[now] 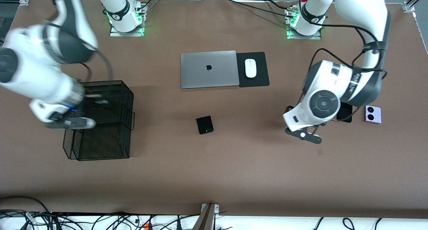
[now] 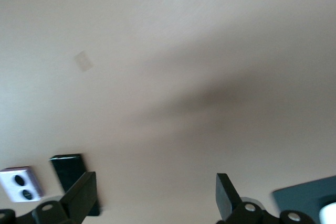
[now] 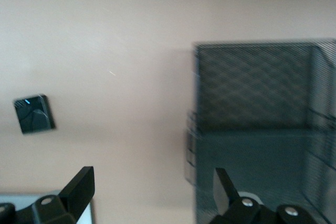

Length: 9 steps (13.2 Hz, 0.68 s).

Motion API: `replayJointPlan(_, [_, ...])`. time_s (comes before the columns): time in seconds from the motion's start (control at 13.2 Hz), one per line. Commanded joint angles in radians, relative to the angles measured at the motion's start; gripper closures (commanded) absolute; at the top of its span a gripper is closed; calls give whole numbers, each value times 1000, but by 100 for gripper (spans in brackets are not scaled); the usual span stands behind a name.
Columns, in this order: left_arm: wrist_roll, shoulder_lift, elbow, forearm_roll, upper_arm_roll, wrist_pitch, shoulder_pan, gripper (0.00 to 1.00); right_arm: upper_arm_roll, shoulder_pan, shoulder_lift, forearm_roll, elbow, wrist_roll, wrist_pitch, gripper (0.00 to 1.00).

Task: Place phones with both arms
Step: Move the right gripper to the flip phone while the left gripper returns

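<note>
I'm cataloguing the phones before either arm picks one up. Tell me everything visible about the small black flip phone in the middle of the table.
The small black flip phone is squarish with rounded corners, folded shut and lying flat on the brown table, slightly turned. Its top looks glossy, like glass, catching a faint reflection in the right wrist view. It lies nearer the front camera than the silver laptop, between the black mesh tray and the left arm's end. Nothing touches it but the table.

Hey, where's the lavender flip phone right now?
The lavender flip phone lies on the table at the left arm's end, beside the black slab phone, which the left arm partly hides in the front view.
</note>
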Motion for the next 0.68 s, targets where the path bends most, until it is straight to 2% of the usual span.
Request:
replayJointPlan(0.0, [112,-88,-135,56,-13,73,64,0,-3,69,181,13,205,18,22,0])
replayJointPlan(0.23, [214,-151,-264,63,-13,217,168,0,20,147,392,18,409,18,81,0])
replayJointPlan(0.61, [438,-152,-293,47,-20,310,340,0,32,257,538,15,428,154,269,0])
